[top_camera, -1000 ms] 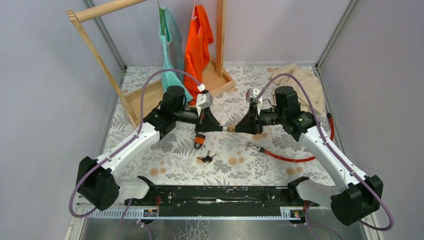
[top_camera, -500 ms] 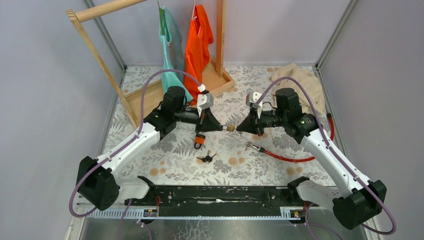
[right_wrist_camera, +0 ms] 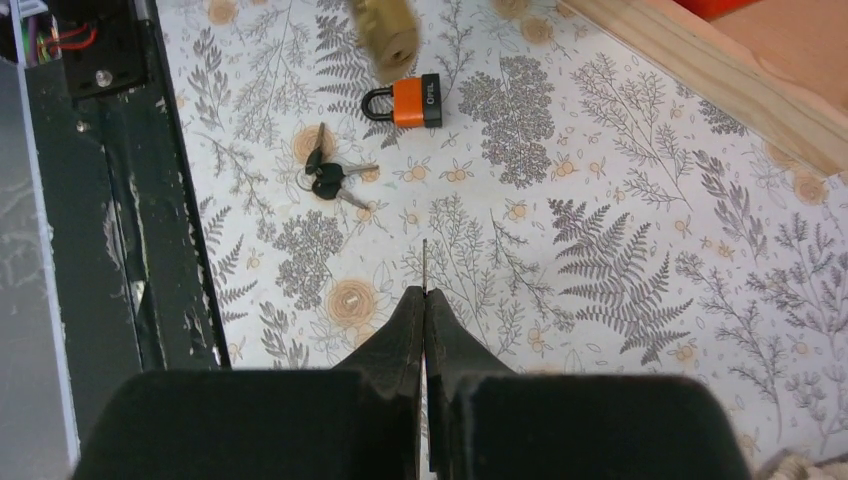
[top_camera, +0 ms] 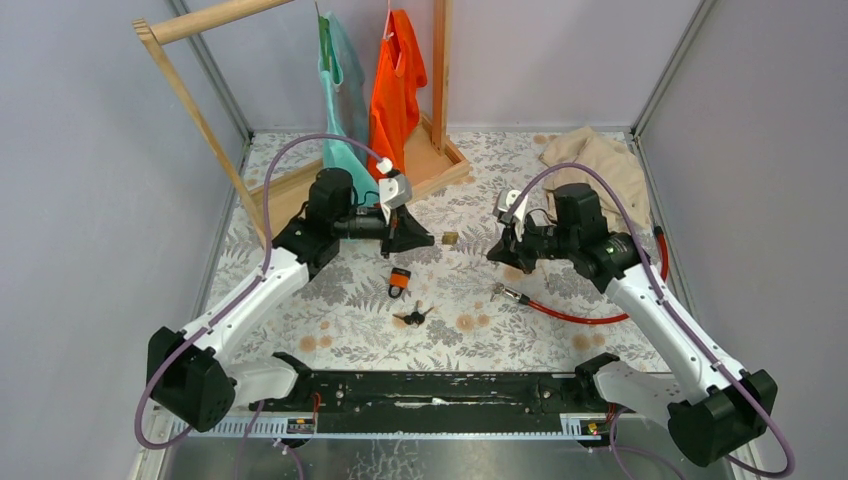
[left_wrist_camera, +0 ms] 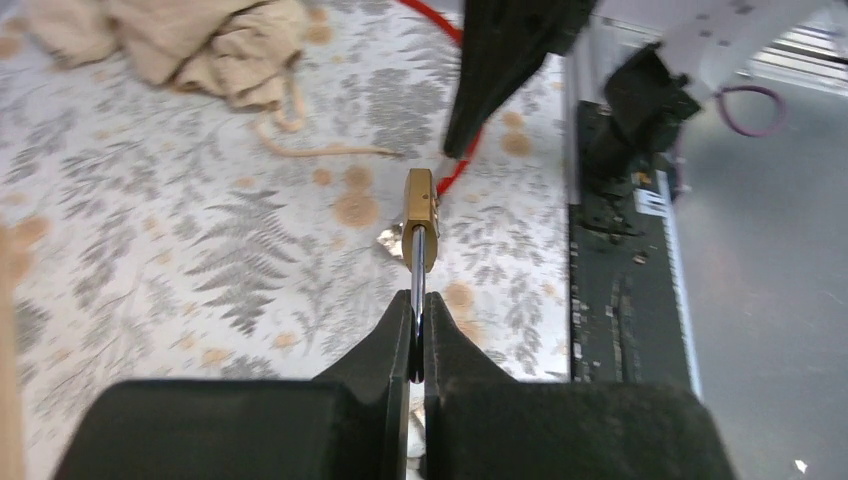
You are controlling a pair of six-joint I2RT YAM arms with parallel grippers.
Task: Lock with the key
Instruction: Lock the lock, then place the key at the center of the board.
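With left fingers (left_wrist_camera: 390, 340) clamping the brass padlock (left_wrist_camera: 420, 215), steer the key (right_wrist_camera: 425, 262) pinched in your right fingers (right_wrist_camera: 405, 320) squarely toward twelve o'clock.

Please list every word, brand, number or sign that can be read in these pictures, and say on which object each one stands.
Orange padlock: a short light word on its black part, perhaps "OPEL"; too small to be sure.
Brass padlock: no text shows.
Base rail: small stickers, too small to read.
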